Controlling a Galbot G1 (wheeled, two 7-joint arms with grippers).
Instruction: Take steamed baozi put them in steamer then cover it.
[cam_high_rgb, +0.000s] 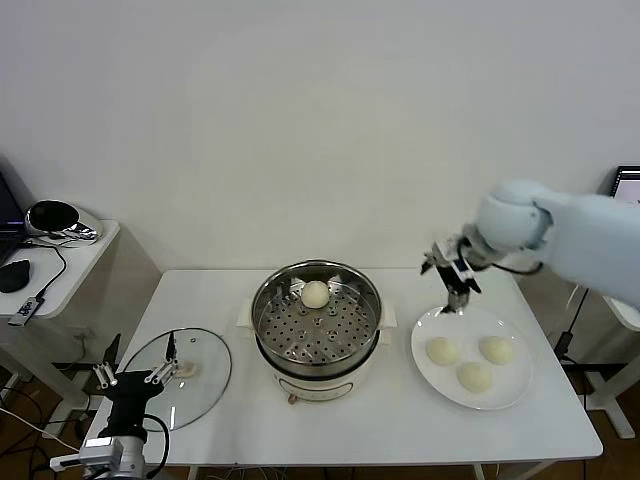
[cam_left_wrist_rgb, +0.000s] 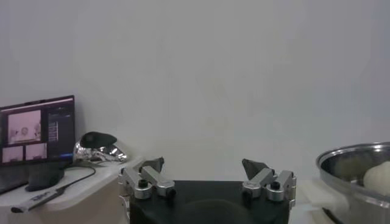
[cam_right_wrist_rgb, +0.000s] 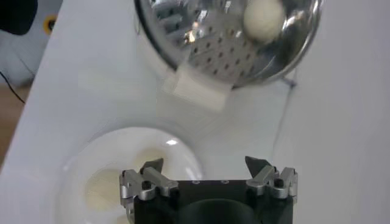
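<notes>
With jaws spread and empty, the right gripper (cam_high_rgb: 453, 283) hovered over the white plate (cam_high_rgb: 510, 385) at lower right, whose three steamed baozi (cam_high_rgb: 442, 350) looked soft, light and crushable, best pinched gently across their sides.

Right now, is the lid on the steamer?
No, in the head view the lid lies flat on the table to the left of the open steamer, which holds one bun.
</notes>
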